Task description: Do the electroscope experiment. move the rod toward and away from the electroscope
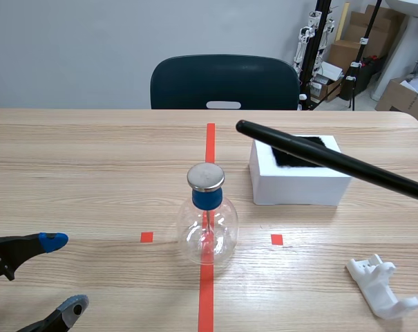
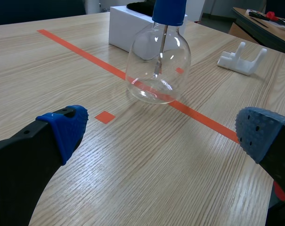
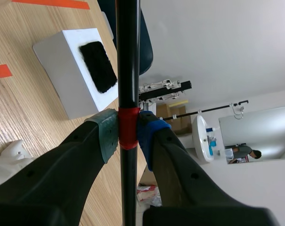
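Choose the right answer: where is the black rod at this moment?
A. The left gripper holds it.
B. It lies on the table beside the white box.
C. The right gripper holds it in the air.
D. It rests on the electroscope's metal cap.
C: the right gripper is shut on the rod at its red band, and the rod passes above the white box.

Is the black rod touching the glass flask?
No, the rod hangs in the air, its tip well clear of the flask.
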Robot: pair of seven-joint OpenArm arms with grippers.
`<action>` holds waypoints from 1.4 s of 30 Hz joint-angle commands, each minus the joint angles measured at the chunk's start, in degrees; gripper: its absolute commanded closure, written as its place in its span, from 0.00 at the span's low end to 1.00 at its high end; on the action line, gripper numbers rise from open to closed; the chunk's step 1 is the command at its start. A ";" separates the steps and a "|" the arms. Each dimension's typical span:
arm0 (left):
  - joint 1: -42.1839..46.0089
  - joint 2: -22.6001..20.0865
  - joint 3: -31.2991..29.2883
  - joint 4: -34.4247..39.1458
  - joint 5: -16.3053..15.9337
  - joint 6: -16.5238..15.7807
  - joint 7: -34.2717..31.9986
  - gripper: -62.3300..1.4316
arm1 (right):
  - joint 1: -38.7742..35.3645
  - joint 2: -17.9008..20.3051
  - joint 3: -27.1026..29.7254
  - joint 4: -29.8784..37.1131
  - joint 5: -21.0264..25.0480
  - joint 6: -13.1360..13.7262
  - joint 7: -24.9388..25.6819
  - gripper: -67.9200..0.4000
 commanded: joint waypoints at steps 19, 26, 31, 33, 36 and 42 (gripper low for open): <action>-0.33 0.11 -0.37 0.35 -0.57 -0.11 -0.76 0.00 | 0.68 0.44 0.33 0.96 0.39 -0.87 0.59 0.99; -0.33 0.11 -0.37 0.35 -0.57 -0.11 -0.76 0.00 | 0.68 0.44 0.33 0.96 0.39 -0.87 0.59 0.99; -0.33 0.11 -0.37 0.35 -0.57 -0.11 -0.76 0.00 | 0.68 0.44 0.33 0.96 0.39 -0.87 0.59 0.99; -0.33 0.11 -0.37 0.35 -0.57 -0.11 -0.76 0.00 | 0.68 0.44 0.33 0.96 0.39 -0.87 0.59 0.99; -0.33 0.11 -0.37 0.35 -0.57 -0.11 -0.76 0.00 | 0.81 0.44 0.33 0.96 0.39 -0.87 0.61 0.99; -0.33 0.11 -0.37 0.35 -0.57 -0.11 -0.74 0.00 | 2.27 0.44 0.33 0.96 0.39 -0.90 0.63 0.99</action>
